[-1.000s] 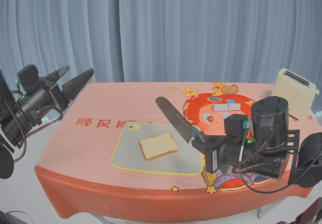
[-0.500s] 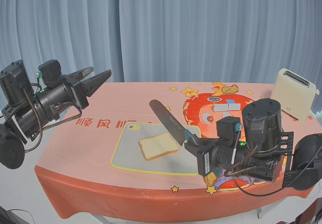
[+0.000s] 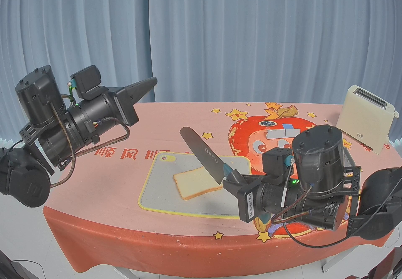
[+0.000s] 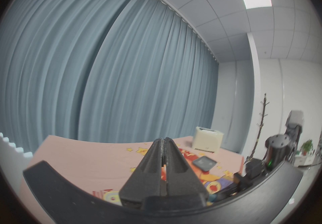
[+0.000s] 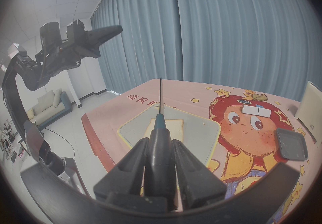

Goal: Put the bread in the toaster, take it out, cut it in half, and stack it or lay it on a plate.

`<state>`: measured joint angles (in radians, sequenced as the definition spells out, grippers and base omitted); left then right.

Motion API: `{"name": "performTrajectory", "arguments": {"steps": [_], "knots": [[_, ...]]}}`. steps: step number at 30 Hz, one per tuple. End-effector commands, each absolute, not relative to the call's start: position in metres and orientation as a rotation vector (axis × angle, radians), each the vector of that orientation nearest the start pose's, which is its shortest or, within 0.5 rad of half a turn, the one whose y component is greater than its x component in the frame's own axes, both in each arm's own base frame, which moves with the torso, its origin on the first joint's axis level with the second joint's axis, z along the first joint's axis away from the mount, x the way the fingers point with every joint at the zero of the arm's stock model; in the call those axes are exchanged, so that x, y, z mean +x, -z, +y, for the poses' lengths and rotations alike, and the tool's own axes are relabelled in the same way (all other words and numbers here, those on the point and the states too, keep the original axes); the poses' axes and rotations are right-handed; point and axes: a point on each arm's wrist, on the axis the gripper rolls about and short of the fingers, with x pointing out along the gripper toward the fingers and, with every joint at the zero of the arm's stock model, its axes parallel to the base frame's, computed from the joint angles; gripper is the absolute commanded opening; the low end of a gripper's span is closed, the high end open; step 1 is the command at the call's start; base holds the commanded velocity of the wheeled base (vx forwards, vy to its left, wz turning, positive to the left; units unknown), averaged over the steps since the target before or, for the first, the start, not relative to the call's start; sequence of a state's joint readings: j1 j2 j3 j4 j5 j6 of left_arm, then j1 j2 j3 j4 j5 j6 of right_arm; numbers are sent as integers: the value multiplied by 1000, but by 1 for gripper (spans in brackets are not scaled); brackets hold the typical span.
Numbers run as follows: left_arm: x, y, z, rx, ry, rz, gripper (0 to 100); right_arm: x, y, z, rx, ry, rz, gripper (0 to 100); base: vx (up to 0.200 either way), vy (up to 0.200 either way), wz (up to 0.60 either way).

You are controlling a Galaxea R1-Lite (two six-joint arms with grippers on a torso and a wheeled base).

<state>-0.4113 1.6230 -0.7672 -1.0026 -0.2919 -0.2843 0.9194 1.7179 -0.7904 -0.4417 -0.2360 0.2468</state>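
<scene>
Now the right pincer (image 3: 233,178) gripped the knife (image 3: 201,151) by its handle, blade slanting above the bread (image 3: 194,184) on the cutting board (image 3: 163,196) at centre frame — a clean halving would need the edge centred and lowered flat. Upper left, the left pincer (image 3: 144,84) hung closed, empty.

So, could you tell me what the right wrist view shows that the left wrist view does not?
Right wrist alone: the bread on the cutting board, the knife and a sofa. Left wrist alone: a coat stand and a plant. Both: the toaster, the dark tray and the shut left end effector.
</scene>
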Motion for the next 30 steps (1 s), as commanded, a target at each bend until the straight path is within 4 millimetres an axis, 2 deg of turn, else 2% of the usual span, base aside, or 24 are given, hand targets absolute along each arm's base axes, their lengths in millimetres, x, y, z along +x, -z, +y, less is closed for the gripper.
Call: {"name": "performTrajectory", "arguments": {"steps": [1,6,9,15,24,30], "knots": [[255,-240,-141,-357,804,-76,0,186,-157,236,-34,-609,487,0,0,0,0],[257,-244,-144,-357,806,-93,0,186,-157,237,-37,-605,489,0,0,0,0],[262,-240,-146,-350,803,-88,0,185,-158,238,-36,-610,485,0,0,0,0],[265,-249,-148,-370,825,-201,0,186,-158,239,-32,-611,479,0,0,0,0],[275,-245,-156,-365,800,-173,0,185,-158,239,-35,-612,484,0,0,0,0],[282,-246,-160,-310,793,-85,0,183,-157,241,-24,-630,495,0,0,0,0]]}}
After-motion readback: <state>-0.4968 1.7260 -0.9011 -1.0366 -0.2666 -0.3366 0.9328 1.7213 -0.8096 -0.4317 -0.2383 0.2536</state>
